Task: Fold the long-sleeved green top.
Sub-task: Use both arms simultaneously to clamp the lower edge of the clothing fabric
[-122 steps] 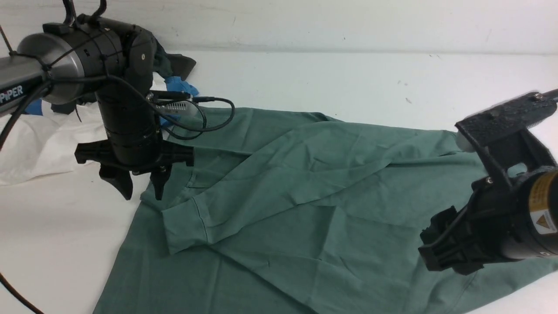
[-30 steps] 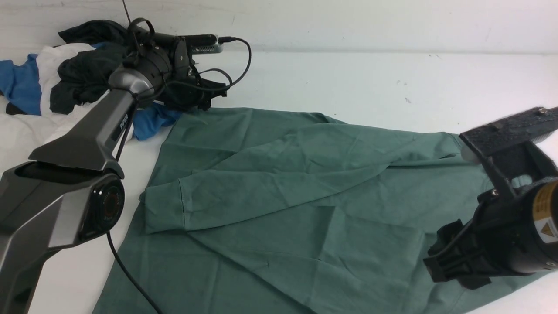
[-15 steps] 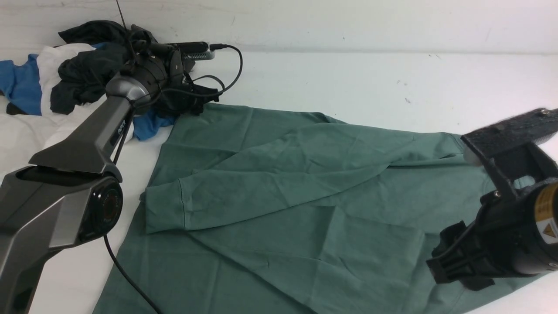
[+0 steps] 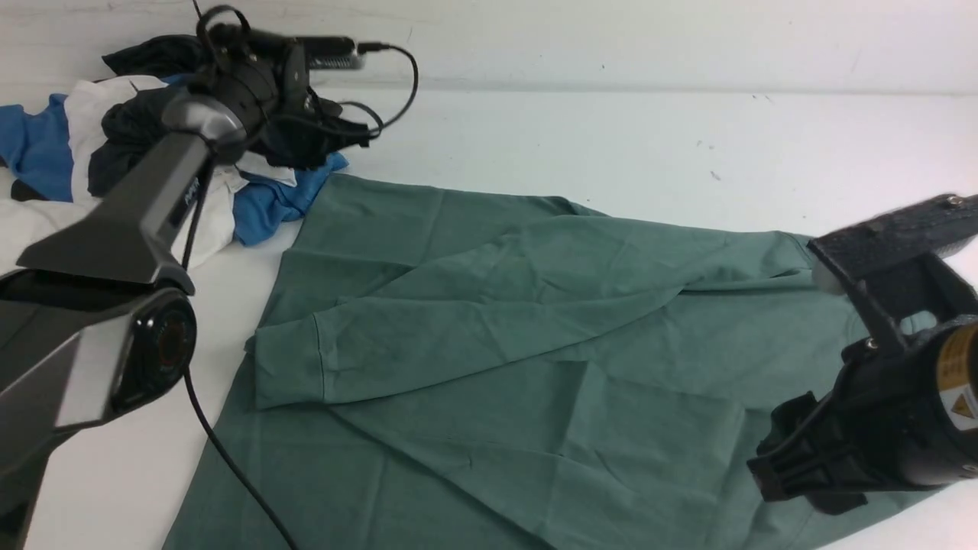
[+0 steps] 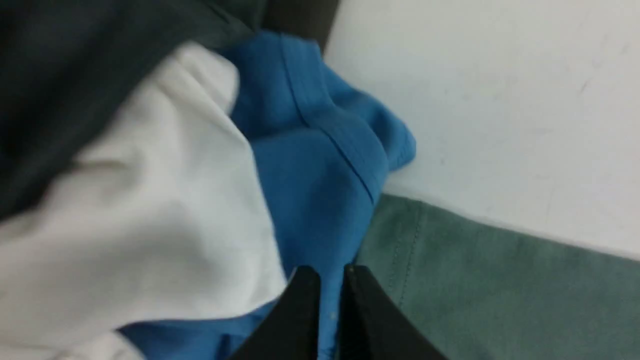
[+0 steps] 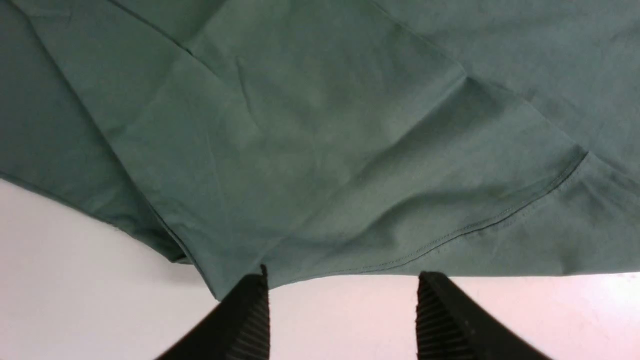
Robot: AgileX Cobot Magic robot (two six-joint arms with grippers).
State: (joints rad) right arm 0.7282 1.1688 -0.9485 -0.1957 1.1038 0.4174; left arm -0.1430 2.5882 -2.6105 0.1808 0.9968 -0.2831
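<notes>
Hem corner is the crux. The green long-sleeved top [image 4: 535, 321] lies spread across the tabletop [image 4: 611, 137], long axis running left to right, with one sleeve [image 4: 428, 336] folded over its body. Its far left corner sits just beside the left gripper [image 5: 327, 272]. That gripper's jaws stand almost together over the blue garment [image 5: 320, 165] touching that corner, not over green; whether they pinch cloth I cannot tell. The left arm is nearer that corner. The right gripper [image 6: 340, 285] hovers partly open at the top's near right edge, tips over bare tabletop.
</notes>
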